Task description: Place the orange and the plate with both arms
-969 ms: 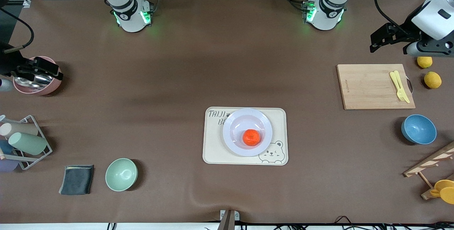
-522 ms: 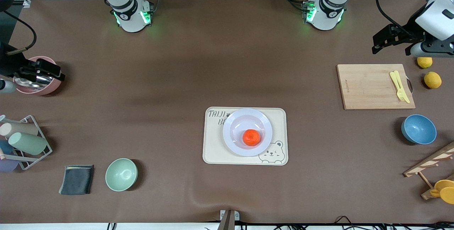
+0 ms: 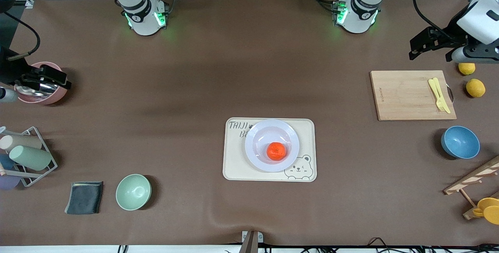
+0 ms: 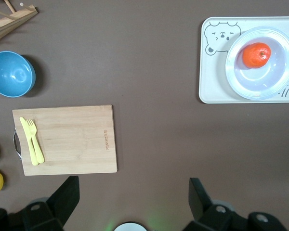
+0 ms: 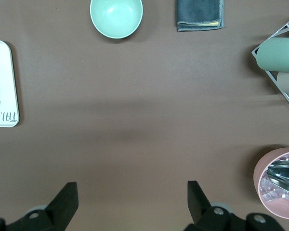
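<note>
The broad brown matte surface (image 3: 195, 89) carries everything, and both arms hang near its two ends, well away from the middle. At the centre lies the rectangular cream tray with a bear drawing (image 3: 234, 167); on it sits the round glossy white plate with a wide rim (image 3: 255, 157), and in its shallow centre rests the small bright red-orange orange (image 3: 276, 151). Judged from this layout, the placing looks done.

The left gripper (image 3: 430, 48) hovers over the surface close to the pale wooden cutting board (image 3: 405, 97). Its fingers (image 4: 65, 195) are spread wide and hold nothing. The right gripper (image 3: 43, 78) hangs over the pink round tub of shiny metal utensils (image 3: 54, 95). Its fingers (image 5: 62, 199) are likewise fully apart and empty.

The larger risk, as I judge it, is on the right: a downward or sideways sweep could clip the tub and tip it. On the left, a careless swing might knock the two yellow lemons (image 3: 475, 87) rolling.

The smallest worry is the orange itself: round and loose on a slick plate, it could roll if the tray were jolted.
</note>
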`<state>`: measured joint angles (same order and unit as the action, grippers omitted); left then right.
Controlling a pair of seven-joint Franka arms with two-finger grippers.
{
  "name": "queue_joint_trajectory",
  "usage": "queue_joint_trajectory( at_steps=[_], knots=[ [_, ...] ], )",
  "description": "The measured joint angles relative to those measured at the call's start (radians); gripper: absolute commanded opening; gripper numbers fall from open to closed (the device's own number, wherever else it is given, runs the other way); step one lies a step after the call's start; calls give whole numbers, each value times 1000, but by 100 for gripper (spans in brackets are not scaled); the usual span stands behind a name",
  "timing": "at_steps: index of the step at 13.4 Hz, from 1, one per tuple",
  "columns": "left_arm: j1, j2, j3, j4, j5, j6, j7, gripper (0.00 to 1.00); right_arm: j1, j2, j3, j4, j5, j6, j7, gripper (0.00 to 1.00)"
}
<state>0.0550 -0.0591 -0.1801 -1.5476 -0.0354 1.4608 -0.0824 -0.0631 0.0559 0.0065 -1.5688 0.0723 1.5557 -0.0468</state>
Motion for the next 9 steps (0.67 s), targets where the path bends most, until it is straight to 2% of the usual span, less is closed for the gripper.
queue_joint_trajectory(
  at_steps=[9],
  knots=[
    [-2,0,-13,2,0,2,0,100,-5,-2,0,0,-1,1,2,100]
  ],
)
